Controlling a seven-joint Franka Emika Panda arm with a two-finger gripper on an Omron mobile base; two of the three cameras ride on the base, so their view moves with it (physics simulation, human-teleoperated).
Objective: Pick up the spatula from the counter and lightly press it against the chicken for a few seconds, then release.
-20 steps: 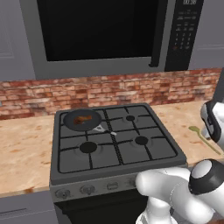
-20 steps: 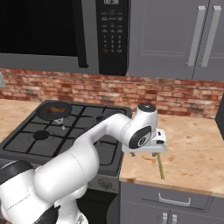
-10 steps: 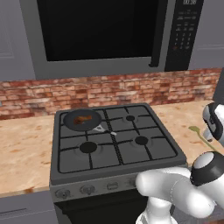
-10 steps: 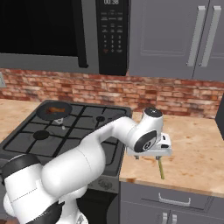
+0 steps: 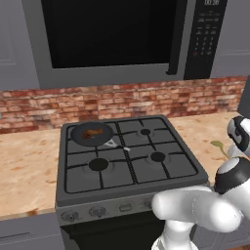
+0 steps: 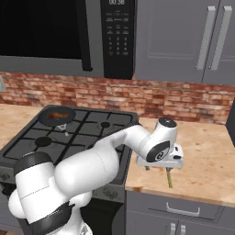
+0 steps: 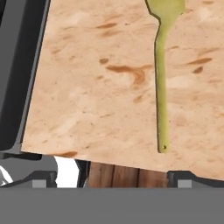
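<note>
Olive-green spatula [image 7: 161, 83], flat on counter [image 7: 87, 100] right of stove [image 5: 127, 163], handle toward front edge. Gripper [image 6: 157, 168] above, jaws wide apart, empty. Shift over handle, straddle it squarely, lower, then close

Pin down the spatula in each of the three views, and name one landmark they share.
Left base view: the spatula lies at the far right, on the counter beside the stove.
Right base view: its handle pokes toward the counter's front edge from under the gripper.
Hand view: upper right, blade at the top, handle running down.
Shared landmark: the stove's right edge, left of the spatula in every view.
</note>
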